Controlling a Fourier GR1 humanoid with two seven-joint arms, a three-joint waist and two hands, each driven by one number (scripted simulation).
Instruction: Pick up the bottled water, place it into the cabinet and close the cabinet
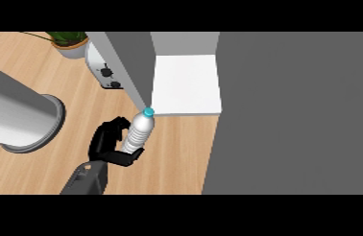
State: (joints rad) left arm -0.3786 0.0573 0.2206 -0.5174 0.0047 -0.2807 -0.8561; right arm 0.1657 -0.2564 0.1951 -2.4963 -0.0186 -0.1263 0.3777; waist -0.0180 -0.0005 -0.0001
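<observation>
— While you are lining this up, what is the hand doing?

— Your black left hand (112, 143) is coming in from the lower edge on its grey forearm (85, 180), and its fingers and thumb are curling round the clear plastic water bottle with the blue cap (138, 132). The bottle is being held off to the hand's right side, with the thumb wrapping under its base. I am not seeing your right hand anywhere.

— Which way is the bottle pointing?

— Its long axis is leaning up and slightly right, base towards you, cap leading. The cap is sitting just at the near left corner of the white shelf inside the grey cabinet (186, 84), close beside the cabinet's grey left wall (131, 62). So the shelf is lying ahead and to the right of the hand.

— Then what am I steering for?

— I judge you are needing to carry the bottle forward and rightward, clear of that left wall, before setting it on the shelf. Further out, a grey toaster with black knobs (105, 72), a potted green plant (69, 42) and a large grey metal pot (25, 120) are standing on the wooden counter (177, 153) to the left.
</observation>
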